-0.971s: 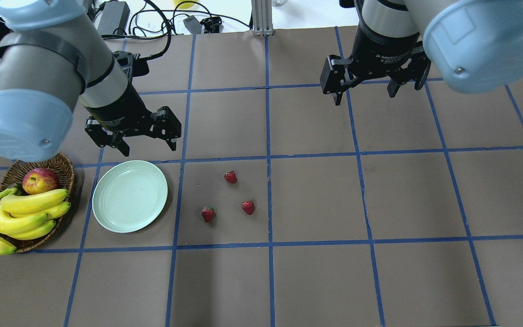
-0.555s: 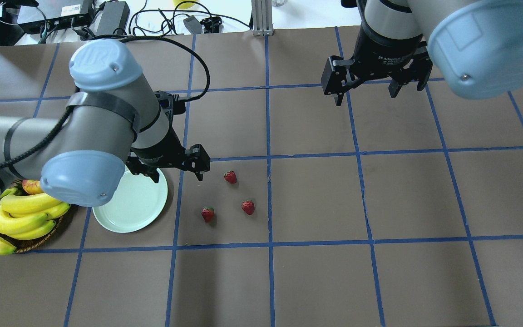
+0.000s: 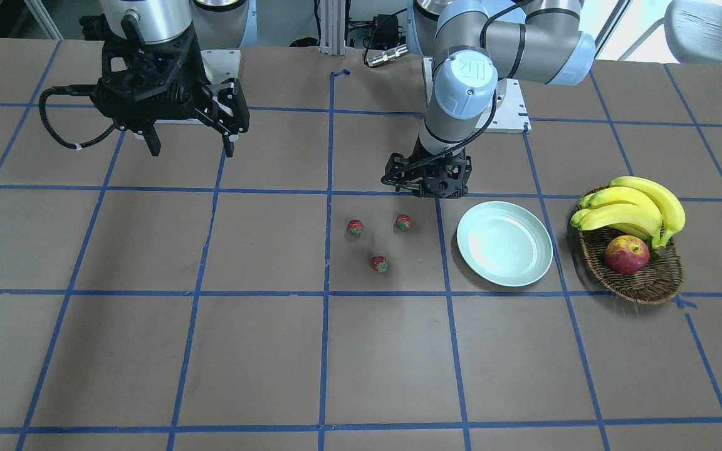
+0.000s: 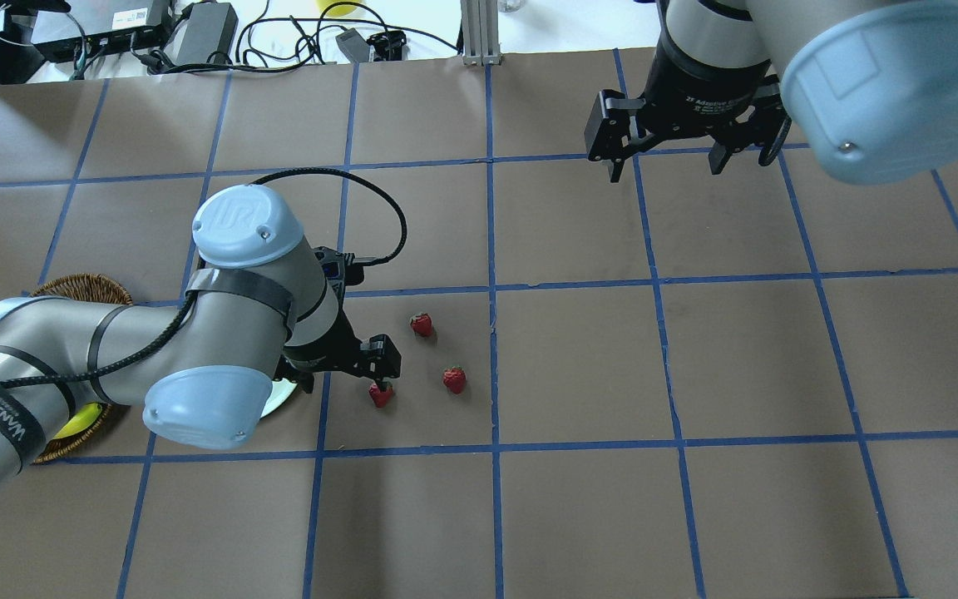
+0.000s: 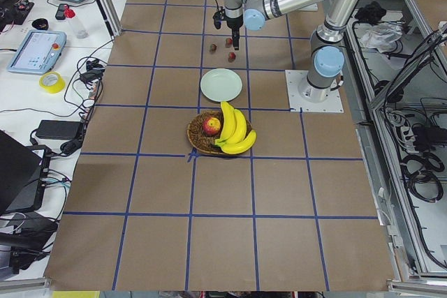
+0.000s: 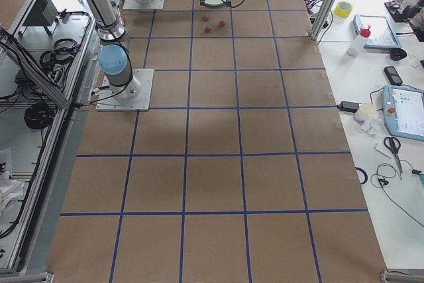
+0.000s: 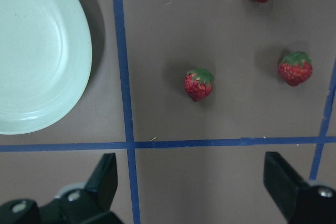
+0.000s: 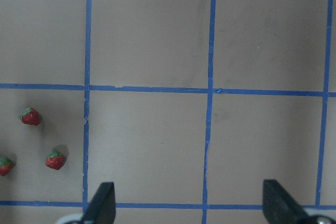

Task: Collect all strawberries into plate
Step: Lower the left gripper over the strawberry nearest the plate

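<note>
left arm [image 4: 113, 366]: within the last second it has swung out over the plate [image 3: 505, 244] and now hides most of it from overhead. plate: bare, beside the basket [image 3: 643, 285]. right gripper [image 4: 664, 170]: unmoved at the far side, fingers wide apart, holding nothing. left gripper [image 7: 194, 182]: fingers spread wide, empty, poised above the nearest strawberry [image 7: 198, 84], which lies midway between them in the wrist view. strawberries [image 3: 355, 227]: all three on the table [image 4: 695, 374] just beside the plate; none collected, so the first pick is judged about to begin.
</note>
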`<state>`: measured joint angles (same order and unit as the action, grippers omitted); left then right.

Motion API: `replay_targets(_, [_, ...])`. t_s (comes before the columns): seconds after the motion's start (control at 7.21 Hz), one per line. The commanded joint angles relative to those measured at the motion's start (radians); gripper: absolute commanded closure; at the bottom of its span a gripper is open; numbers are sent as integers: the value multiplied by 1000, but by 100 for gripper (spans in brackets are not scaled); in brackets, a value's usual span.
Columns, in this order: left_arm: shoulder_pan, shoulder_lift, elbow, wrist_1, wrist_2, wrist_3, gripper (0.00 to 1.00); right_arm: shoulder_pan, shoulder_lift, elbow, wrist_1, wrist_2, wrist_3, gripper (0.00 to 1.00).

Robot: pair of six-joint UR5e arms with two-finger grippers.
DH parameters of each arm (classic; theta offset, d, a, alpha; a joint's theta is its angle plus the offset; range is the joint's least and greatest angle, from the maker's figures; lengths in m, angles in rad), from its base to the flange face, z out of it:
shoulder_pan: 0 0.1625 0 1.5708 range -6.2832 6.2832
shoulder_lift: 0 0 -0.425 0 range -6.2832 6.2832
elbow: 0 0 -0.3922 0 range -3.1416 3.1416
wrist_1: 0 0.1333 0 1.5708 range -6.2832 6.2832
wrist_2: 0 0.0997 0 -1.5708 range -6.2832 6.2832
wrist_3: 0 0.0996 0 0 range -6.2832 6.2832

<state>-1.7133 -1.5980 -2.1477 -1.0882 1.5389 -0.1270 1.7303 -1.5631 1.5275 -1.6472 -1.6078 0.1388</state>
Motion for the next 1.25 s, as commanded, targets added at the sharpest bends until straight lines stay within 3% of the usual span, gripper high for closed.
replay_targets(0.0, [0, -55, -31, 85, -5, -2, 2, 0, 0, 3, -23, 2, 4, 0])
replay_targets(0.28, [0, -100, -31, 112, -8, -2, 3, -26, 0, -6, -19, 87, -8, 0])
replay_targets(0.55, [-2, -140, -34, 155, -52, -2, 6, -45, -6, -9, -5, 77, -8, 0])
replay_targets(0.83, [-2, -167, -34, 156, -48, -3, 15, -48, -6, -9, -11, 72, -7, 0])
replay_targets(0.97, [-3, -174, -35, 156, -49, -5, 36, -48, -6, -9, -19, 72, -8, 0])
replay_targets(1.11, [-9, -175, -35, 154, -42, -6, 69, -46, -8, -7, -19, 72, -11, 0])
